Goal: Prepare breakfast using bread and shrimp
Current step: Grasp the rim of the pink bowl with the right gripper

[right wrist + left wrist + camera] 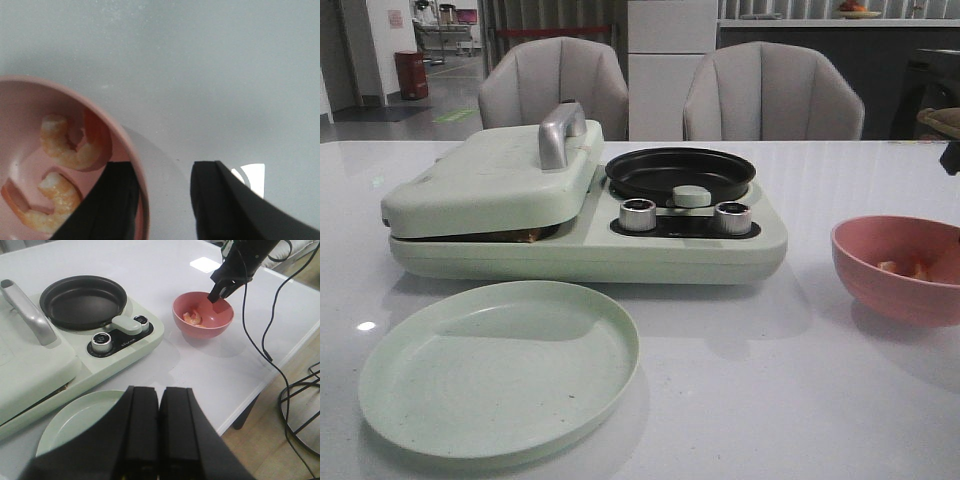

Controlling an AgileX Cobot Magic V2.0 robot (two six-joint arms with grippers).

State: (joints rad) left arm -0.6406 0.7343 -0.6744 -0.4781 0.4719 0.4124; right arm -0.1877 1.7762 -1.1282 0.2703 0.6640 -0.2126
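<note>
Two curled shrimp lie in the pink bowl at the table's right side; they also show as shrimp in the left wrist view. My right gripper is open and straddles the bowl's rim, one finger inside the bowl and the other outside over the table. It holds nothing. My left gripper is shut and empty, hovering near the front of the table by the green plate. The bread is mostly hidden; only a brown sliver shows in the gap under the closed lid.
A pale green breakfast maker stands mid-table, its press lid down with a metal handle. An empty black pan sits on its right half, behind two knobs. Two chairs stand behind. The table's right edge is close to the bowl.
</note>
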